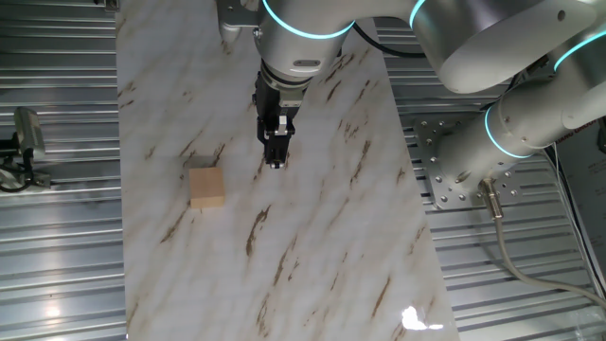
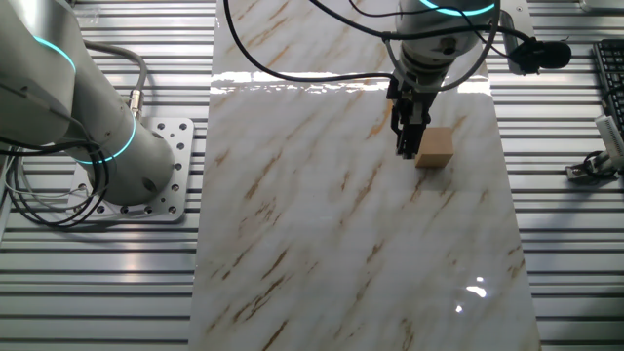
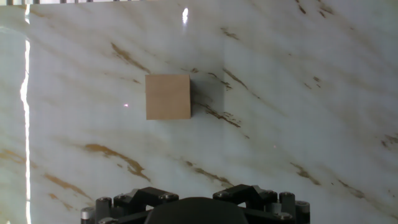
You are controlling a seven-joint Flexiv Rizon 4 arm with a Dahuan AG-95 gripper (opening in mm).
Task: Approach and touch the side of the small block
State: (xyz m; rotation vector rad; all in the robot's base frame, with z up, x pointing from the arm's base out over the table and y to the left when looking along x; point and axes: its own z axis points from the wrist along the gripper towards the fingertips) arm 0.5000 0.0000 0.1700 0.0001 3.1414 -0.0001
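The small block [image 1: 206, 187] is a plain light tan wooden cube lying on the marble-patterned tabletop [image 1: 312, 246]. It also shows in the other fixed view [image 2: 435, 147] and in the hand view [image 3: 168, 96], left of centre. My gripper [image 1: 276, 161] hangs above the table, off to one side of the block and apart from it. Its black fingers point down, pressed together and holding nothing. In the other fixed view the gripper [image 2: 407, 149] is just left of the block. In the hand view only the gripper's black body [image 3: 193, 210] shows, at the bottom edge.
The marble sheet lies on ribbed metal flooring [image 1: 57, 265]. The arm's base plate [image 2: 166, 175] stands beside the sheet. A black device [image 2: 536, 54] and a metal clamp [image 2: 595, 161] sit off the sheet's far edge.
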